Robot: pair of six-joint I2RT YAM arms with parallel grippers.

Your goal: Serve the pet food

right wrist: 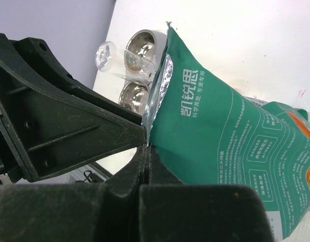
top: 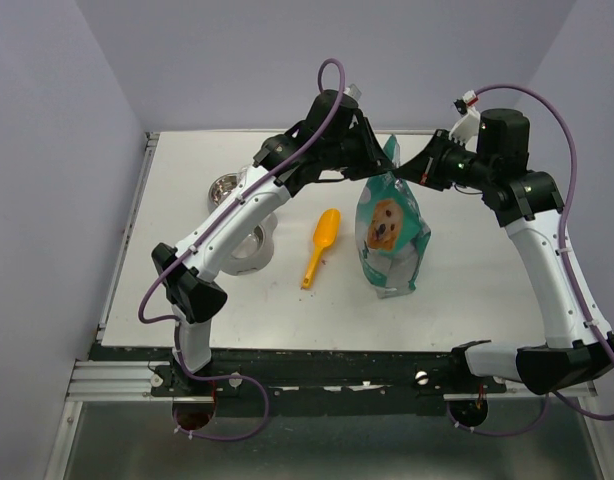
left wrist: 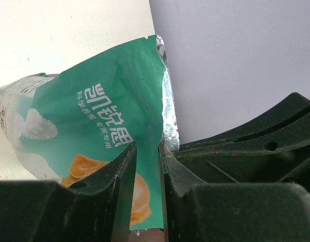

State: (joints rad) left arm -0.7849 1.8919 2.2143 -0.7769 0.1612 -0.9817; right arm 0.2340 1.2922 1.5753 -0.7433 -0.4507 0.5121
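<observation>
Two arms are reaching over the table (top: 477,290), both meeting at the top of the teal-and-white bag (top: 392,235). The bag is standing upright, dog picture facing the arm bases.

Obs. 1: the right gripper (right wrist: 147,147) is working at the bag's upper right edge. Its jaws are pressing flat together. The silver-lined edge of the bag's mouth is running straight into the seam between the tips, so the gripper is pinching that edge.

Obs. 2: the left gripper (left wrist: 147,151) is sitting at the bag's upper left corner. Its fingers (left wrist: 125,186) are standing slightly apart, leaving a narrow gap. Teal bag panel is showing through the gap; nothing is being clamped.

Obs. 3: the pet food is not showing in any view. The bag's inside is facing away from all three cameras, so I cannot tell where the kibble is lying.

Obs. 4: the orange scoop (top: 320,247) is lying flat just left of the bag, not touching it, handle pointing toward the arm bases. Further left of the bag, a steel bowl (top: 225,187) and a white-rimmed bowl (top: 255,245) are sitting, the second partly under the left arm.
</observation>
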